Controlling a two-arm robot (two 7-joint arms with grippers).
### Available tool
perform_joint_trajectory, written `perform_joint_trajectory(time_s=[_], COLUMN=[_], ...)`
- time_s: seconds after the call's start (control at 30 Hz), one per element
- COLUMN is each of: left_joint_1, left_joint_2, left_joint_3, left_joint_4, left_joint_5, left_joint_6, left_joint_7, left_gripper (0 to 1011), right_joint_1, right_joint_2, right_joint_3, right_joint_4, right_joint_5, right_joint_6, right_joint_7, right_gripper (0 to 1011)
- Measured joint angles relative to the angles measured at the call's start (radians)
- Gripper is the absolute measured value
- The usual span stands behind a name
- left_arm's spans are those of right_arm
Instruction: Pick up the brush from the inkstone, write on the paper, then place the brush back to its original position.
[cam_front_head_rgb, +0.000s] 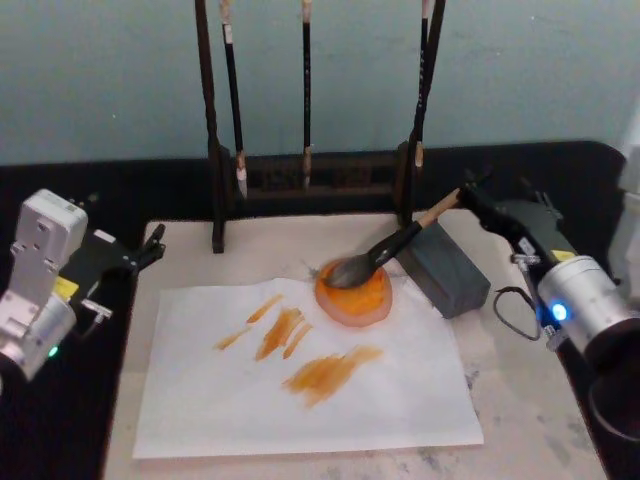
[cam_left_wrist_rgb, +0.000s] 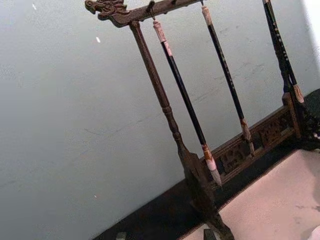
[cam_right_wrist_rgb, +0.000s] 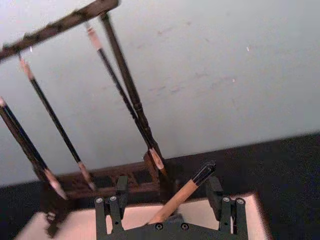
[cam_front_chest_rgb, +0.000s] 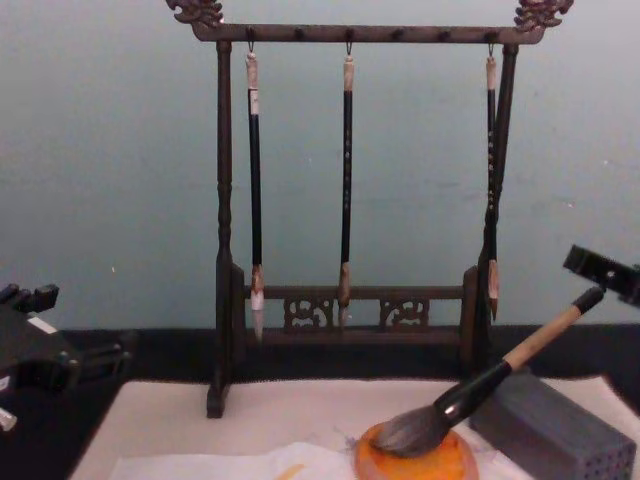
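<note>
Both arms low at the sides, claws pointing forward.
The right gripper (cam_front_head_rgb: 470, 195) has its fingers spread, one on each side of the brush (cam_front_head_rgb: 395, 248) handle's end; the left gripper (cam_front_head_rgb: 150, 245) idles far opposite.

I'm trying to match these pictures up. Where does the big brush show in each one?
Head view: the brush right of centre, its tip on the inkstone.
Chest view: lower right, slanting up.
Right wrist view: its handle between the right tool's fingers.
Left wrist view: not in it.
Shared landmark: the brush rack.
</note>
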Motion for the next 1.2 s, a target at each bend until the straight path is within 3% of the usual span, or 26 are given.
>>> perform_joint_trajectory(time_s=[0.07,0.17,0.2,0.4,0.7,1.2], left_joint_1=[0.000,0.000,0.000,0.000,0.000,0.000], left_joint_2=[0.000,0.000,0.000,0.000,0.000,0.000], left_joint_3=[0.000,0.000,0.000,0.000,0.000,0.000], left_joint_4=[0.000,0.000,0.000,0.000,0.000,0.000], left_joint_5=[0.000,0.000,0.000,0.000,0.000,0.000], left_joint_6=[0.000,0.000,0.000,0.000,0.000,0.000], left_joint_7=[0.000,0.000,0.000,0.000,0.000,0.000], left_gripper=[1001,1001,1001,1001,1001,1001], right_joint_1=[0.008,0.017,0.024,0.051,0.070,0.071], right_joint_2=[-0.002,-0.005,-0.008,-0.028,-0.053,-0.078], right_joint_3=[-0.026,-0.050,-0.064,-0.095,-0.109,-0.098], right_joint_4=[0.003,0.015,0.026,0.094,0.183,0.222], right_joint_5=[-0.081,-0.150,-0.192,-0.288,-0.364,-0.399], right_joint_6=[-0.010,-0.017,-0.020,-0.019,-0.045,-0.057], right_joint_7=[-0.037,-0.067,-0.082,-0.114,-0.118,-0.099], right_gripper=[1000,1000,1000,1000,1000,1000])
